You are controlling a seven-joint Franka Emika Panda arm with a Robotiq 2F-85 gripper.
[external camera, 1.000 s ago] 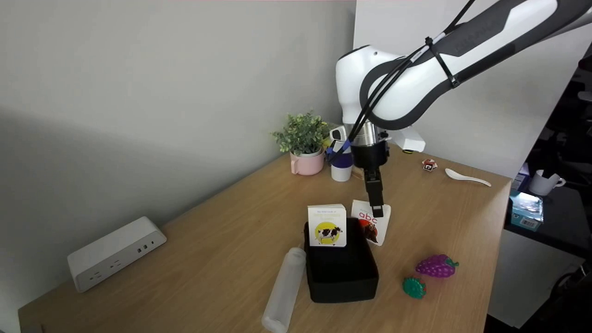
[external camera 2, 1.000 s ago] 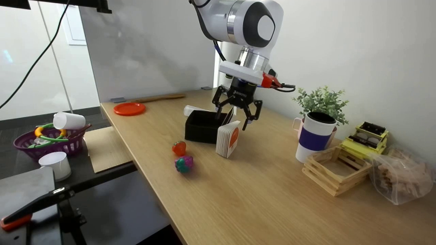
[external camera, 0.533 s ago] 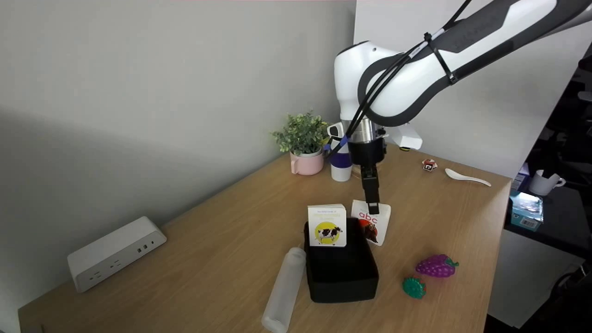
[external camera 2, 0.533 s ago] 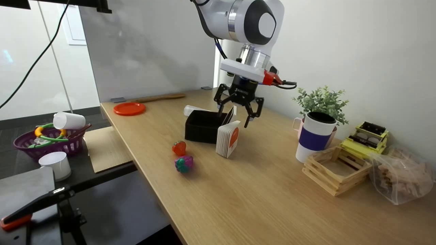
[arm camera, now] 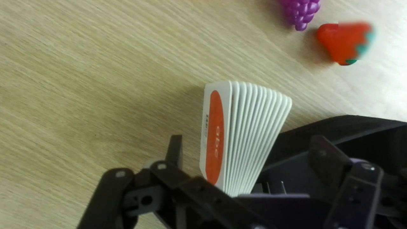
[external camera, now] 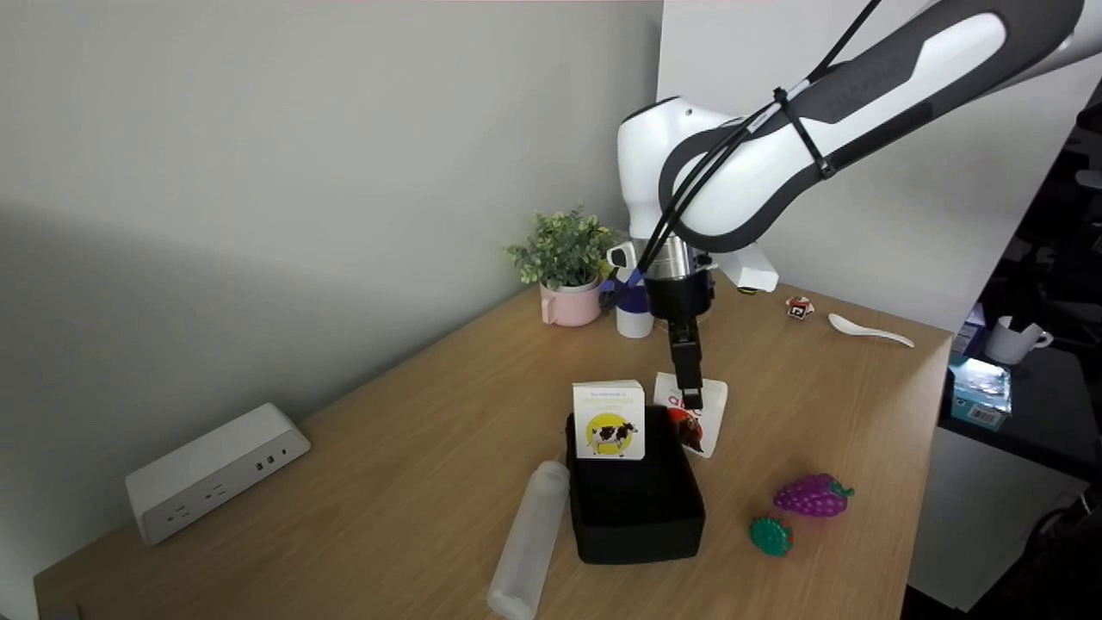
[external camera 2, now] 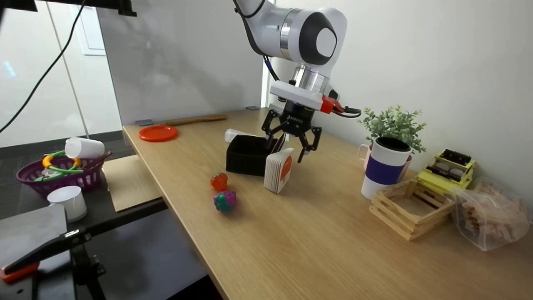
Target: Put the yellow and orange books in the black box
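So, leftmost in an exterior view, a white power strip (external camera: 215, 474) sits well apart from the work. A squeeze bottle (external camera: 529, 542) lies just beside the black box (external camera: 641, 541), which likely rules out sweeping in low from that side. In the box's far end the yellow cow board book (external camera: 609, 419) stands upright, top above the rim, perhaps propped on the end wall; placed so, it leaves room for a 2nd book. Near that end hangs the gripper (external camera 2: 284, 151), its fingers (arm camera: 174, 149) spread wide and pinching nothing. The orange abc board book (arm camera: 244, 138) stands outside the box, by its far corner, and its fanned pages probably let it stand alone. In the wrist view 1 of the fingers shows over the surface (arm camera: 95, 63) and 1 over the box, with this book's page edges between them; the box wall looks like the tight edge for a grasp. Farther right, a toy strawberry (external camera: 770, 535) and toy grapes (external camera: 811, 495) sit apart from the book, so there seems open room to lift it.
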